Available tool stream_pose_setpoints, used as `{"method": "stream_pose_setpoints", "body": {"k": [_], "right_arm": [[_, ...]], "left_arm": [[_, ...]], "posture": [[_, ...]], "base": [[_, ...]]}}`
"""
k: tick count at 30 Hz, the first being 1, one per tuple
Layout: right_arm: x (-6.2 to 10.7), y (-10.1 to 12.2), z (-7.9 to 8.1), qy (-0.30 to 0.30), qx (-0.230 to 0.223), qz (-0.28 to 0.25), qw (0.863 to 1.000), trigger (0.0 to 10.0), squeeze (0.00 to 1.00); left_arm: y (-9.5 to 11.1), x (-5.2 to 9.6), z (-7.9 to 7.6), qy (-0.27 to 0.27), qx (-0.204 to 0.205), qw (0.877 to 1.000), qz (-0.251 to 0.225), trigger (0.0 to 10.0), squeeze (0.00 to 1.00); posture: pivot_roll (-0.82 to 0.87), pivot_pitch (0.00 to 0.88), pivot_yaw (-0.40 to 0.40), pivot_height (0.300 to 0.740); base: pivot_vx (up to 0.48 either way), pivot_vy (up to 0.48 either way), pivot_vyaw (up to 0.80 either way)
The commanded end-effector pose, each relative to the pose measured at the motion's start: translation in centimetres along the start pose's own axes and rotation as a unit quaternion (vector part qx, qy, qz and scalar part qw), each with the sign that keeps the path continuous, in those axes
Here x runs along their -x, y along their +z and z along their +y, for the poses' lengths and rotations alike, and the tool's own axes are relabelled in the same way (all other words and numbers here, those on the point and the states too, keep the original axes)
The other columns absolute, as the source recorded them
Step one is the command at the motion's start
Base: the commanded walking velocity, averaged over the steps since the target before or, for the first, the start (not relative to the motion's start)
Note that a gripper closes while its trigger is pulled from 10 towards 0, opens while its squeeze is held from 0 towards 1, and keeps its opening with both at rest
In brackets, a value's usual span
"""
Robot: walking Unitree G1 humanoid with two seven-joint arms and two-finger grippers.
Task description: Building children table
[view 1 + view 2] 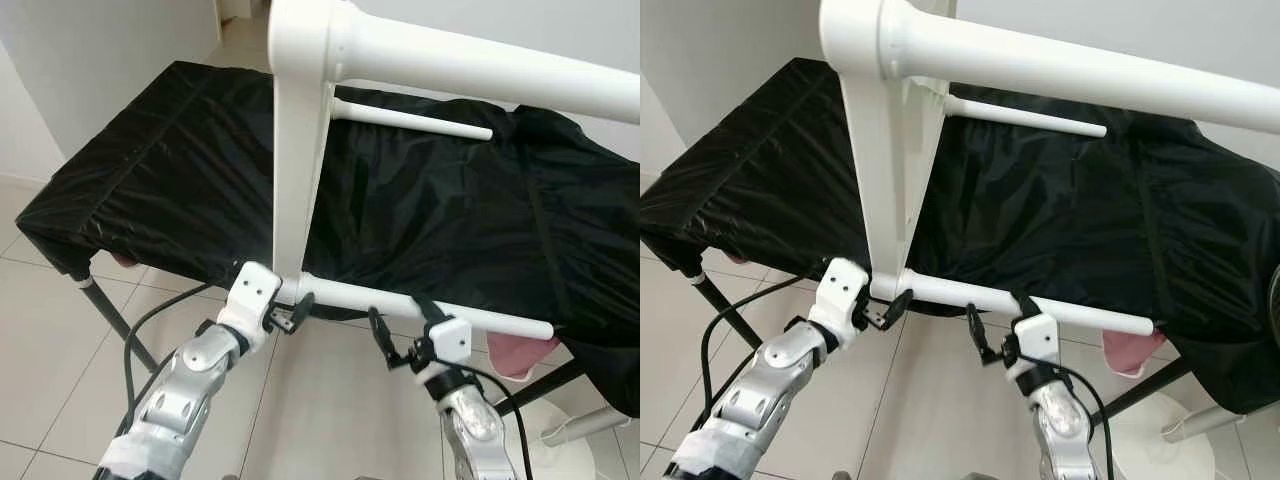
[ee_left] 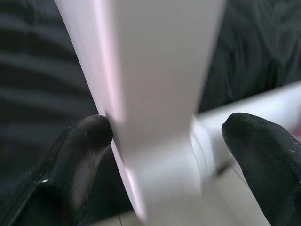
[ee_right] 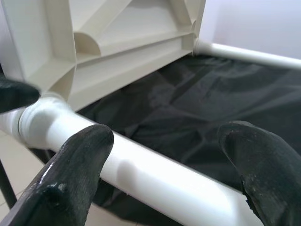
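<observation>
You've got a long surface draped in crinkly black plastic sheeting running across from 9 to 3 o'clock, standing on thin dark metal legs over a pale tiled floor. A bit of pink fabric pokes out under the sheet at about 4 o'clock, and a round white base sits on the tiles near it.

The white plastic children's table is tipped on its side right in front of you, its flat top on edge and its round white legs sticking out towards 3 o'clock. The nearest leg crosses low, just past the sheet's front edge.

Your left gripper is at the corner where that leg meets the top, fingers spread wide either side of the white edge, not visibly pinching it. Your right gripper is further along the same leg, fingers wide open, straddling the tube.
</observation>
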State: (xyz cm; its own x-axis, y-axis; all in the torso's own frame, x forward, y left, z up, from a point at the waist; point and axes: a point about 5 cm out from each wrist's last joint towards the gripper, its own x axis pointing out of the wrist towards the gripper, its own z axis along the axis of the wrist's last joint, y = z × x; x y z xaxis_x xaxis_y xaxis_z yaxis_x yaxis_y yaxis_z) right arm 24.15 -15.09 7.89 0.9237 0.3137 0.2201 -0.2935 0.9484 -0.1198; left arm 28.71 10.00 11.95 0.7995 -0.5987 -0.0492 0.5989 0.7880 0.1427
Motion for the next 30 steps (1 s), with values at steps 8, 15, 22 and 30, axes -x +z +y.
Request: {"method": "stream_pose_setpoints", "body": {"k": [8, 15, 22, 30], "right_arm": [[-0.3, 0.3, -0.4, -0.018, -0.008, 0.001, 1.000, 10.0, 0.00], [0.8, -0.1, -0.2, -0.023, -0.010, 0.015, 1.000, 10.0, 0.00], [0.8, -0.1, 0.5, -0.019, -0.017, 0.018, 1.000, 10.0, 0.00], [0.5, -0.2, 1.3, -0.016, -0.023, 0.018, 0.999, 10.0, 0.00]], "left_arm": [[1.0, -0.4, 2.2, 0.094, -0.014, 0.995, -0.013, 10.0, 0.00], [2.3, -0.5, 1.9, 0.144, -0.018, 0.989, -0.024, 10.0, 0.00], [4.7, -1.1, 3.0, 0.196, -0.015, 0.980, -0.044, 10.0, 0.00], [5.4, -1.5, 4.5, 0.248, -0.023, 0.968, 0.001, 0.0, 0.00]], "posture": [[-0.02, 0.014, -0.028, 0.740], [-0.01, 0.013, -0.029, 0.740], [-0.01, 0.012, -0.032, 0.740], [-0.01, 0.003, -0.025, 0.740]], "base": [[0.000, 0.000, 0.00], [0.000, 0.000, 0.00], [0.000, 0.000, 0.00], [0.000, 0.000, 0.00]]}}
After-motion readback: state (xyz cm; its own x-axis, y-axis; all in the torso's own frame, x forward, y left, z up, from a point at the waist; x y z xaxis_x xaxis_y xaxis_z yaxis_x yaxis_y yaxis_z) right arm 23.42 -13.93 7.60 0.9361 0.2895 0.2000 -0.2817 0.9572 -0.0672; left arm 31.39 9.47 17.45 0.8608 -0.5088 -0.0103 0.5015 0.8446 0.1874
